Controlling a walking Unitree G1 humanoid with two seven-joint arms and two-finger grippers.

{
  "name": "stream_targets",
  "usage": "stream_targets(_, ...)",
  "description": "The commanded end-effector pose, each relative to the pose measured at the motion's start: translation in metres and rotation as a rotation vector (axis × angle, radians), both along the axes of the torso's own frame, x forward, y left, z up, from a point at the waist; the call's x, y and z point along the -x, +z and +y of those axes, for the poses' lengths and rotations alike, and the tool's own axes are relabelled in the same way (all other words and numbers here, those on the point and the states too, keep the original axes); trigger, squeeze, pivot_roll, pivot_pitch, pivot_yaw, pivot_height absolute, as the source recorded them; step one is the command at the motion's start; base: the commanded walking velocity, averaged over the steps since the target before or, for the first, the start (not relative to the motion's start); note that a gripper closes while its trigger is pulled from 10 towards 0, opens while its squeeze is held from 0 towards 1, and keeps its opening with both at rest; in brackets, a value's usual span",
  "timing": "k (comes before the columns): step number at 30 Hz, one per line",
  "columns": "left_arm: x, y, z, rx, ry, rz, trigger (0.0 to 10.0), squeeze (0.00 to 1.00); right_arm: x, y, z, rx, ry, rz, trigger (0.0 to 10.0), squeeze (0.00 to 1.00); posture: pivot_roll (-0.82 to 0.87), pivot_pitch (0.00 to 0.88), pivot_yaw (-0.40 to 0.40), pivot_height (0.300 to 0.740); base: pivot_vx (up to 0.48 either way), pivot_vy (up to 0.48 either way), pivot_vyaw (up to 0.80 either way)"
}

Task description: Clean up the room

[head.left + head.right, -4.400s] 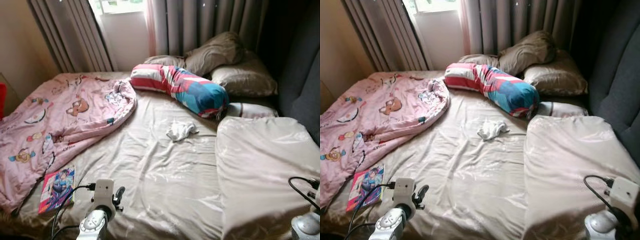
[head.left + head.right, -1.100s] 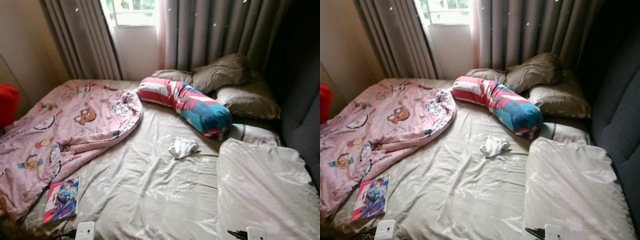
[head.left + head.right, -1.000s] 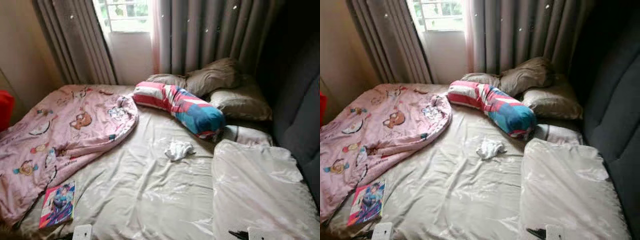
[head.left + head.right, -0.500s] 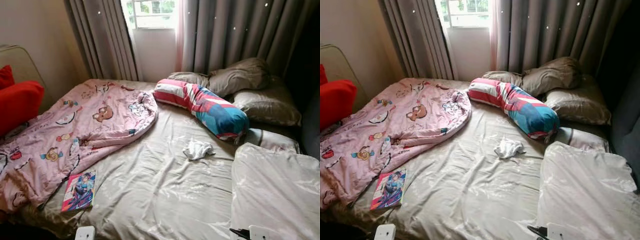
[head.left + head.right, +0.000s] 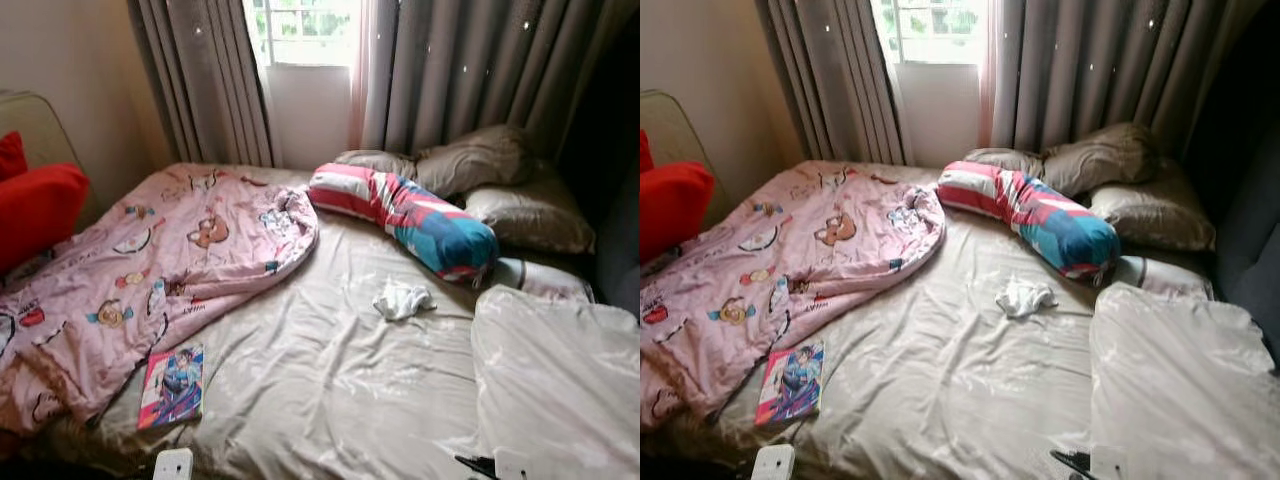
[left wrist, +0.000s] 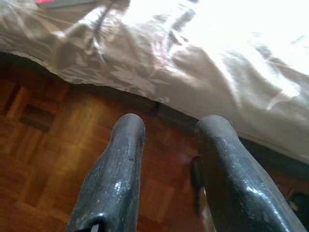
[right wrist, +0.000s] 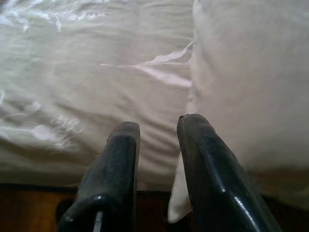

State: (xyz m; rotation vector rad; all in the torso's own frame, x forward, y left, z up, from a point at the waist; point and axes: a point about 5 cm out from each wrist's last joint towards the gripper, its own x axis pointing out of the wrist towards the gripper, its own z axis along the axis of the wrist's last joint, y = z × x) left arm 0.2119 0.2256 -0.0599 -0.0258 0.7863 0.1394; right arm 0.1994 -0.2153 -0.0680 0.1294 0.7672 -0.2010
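Left wrist view: the left gripper (image 6: 166,133), fingers spread and empty, hangs over parquet floor (image 6: 38,145) beside the bed edge. Right wrist view: the right gripper (image 7: 157,126), fingers apart, faces the sheet (image 7: 72,87). Left eye view: a white cloth (image 5: 402,299) lies mid-bed, a book (image 5: 172,385) near the pink blanket (image 5: 150,265).

Glossy satin bedsheet (image 5: 330,370), matt cotton quilt (image 5: 150,260), parquet wood floor (image 6: 43,145)

Head stereo pair above the bed (image 5: 330,380); wrist cameras close at its near edge.
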Motion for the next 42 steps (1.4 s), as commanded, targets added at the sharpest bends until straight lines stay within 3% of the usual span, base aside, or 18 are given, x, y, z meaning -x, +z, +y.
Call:
stream_targets(1,0.0016,-0.0001,0.0039,-0.010,-0.005,0.012,10.0,0.00,-0.0013,0.0002,0.0017,-0.002,0.007,0.002,10.0,0.00,-0.07,0.000,0.046,0.740,0.000,0.480,0.00)
stream_targets(42,0.0031,-0.0002,0.0065,-0.009,-0.005,0.011,10.0,0.00,-0.0024,0.0006,0.0013,-0.006,-0.005,0.004,10.0,0.00,-0.07,0.002,0.053,0.740,0.000,0.480,0.00)
